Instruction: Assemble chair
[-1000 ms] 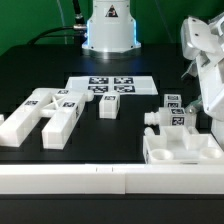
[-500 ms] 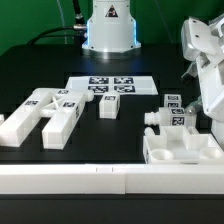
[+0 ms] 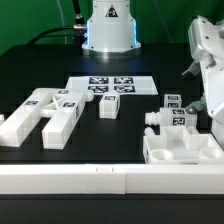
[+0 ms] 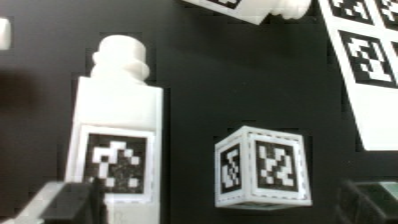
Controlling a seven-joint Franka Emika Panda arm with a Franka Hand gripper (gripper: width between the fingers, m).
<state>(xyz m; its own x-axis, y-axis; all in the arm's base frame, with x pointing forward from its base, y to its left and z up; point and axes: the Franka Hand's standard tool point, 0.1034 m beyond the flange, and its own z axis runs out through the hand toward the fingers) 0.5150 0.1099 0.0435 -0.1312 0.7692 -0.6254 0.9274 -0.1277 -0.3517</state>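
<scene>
As it lies in pieces, the chair (image 3: 60, 122) looks white, blocky, tagged.

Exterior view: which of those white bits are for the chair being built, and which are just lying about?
For the chair: long bars, small block, tagged cubes, slotted seat block.
Just lying there: marker board, black table.

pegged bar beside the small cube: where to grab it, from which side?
Likely mid-body of the pegged bar, jaws across its two flat long sides, coming straight down: it lies flat, tag up. Skip the round peg end. The small cube sits close alongside.
</scene>
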